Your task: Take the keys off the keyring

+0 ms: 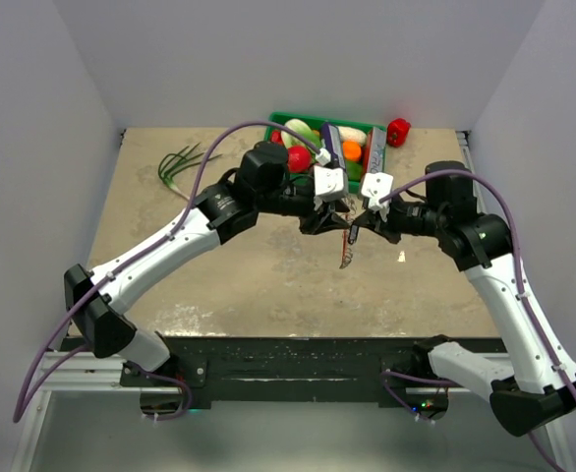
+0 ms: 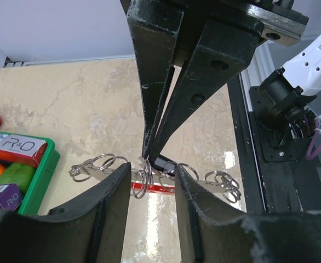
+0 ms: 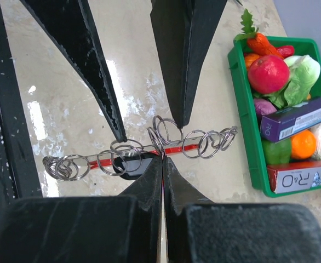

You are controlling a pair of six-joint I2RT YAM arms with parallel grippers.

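The bunch hangs above the table between both grippers. Its keyring [image 3: 159,143] is a thin silvery ring among several linked rings, with a red tag [image 3: 177,149] behind it. My right gripper [image 3: 163,160] is shut on that ring at its fingertips. A key with a black head [image 3: 129,169] hangs just left of them, and a flat silvery key [image 2: 223,183] sticks out sideways. My left gripper [image 2: 152,170] faces it, open, its two fingers astride the rings. From above, the left gripper [image 1: 335,218] and right gripper [image 1: 359,221] meet over the dangling tag [image 1: 347,251].
A green crate [image 1: 278,116] of groceries stands at the back centre, with a red pepper [image 1: 398,131] to its right. Green stalks [image 1: 180,165] lie at the back left. The black rail [image 1: 298,369] runs along the near edge.
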